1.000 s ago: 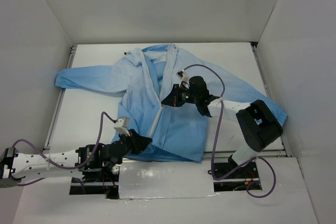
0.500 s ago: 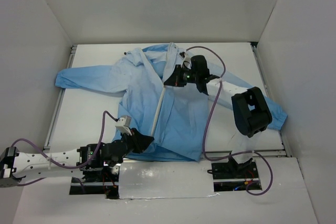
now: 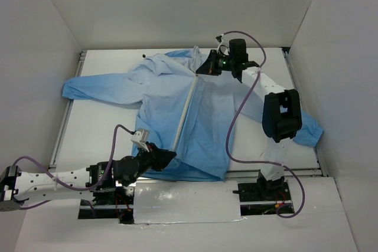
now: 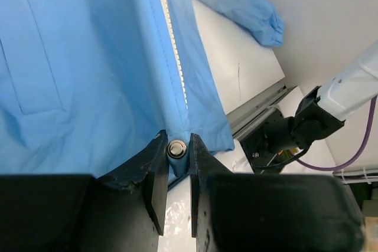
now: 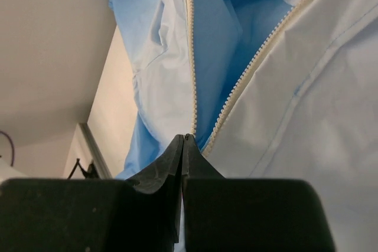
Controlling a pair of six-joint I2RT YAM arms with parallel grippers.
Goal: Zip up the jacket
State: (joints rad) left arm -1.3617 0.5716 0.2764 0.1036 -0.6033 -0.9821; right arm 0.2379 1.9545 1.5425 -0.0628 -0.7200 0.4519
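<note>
Top external shows your jacket (image 3: 159,95) spread flat across the table (image 3: 100,128), collar at the far side. Your left gripper (image 3: 164,157) clamps the near hem at the zipper (image 3: 185,110) bottom. Your right gripper (image 3: 204,68) is pinched tight on the zipper near the collar.

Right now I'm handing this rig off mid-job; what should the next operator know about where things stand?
Left gripper: shut on the jacket hem, at the zipper's bottom end.
Right gripper: shut where the two tooth rows meet, up by the collar; the slider is hidden between its fingers.
Jacket: spread out, front up.
Done: zipper closed from the hem to just below the collar.
Left: the short stretch at the collar, where the rows are apart; then release both grippers.
</note>
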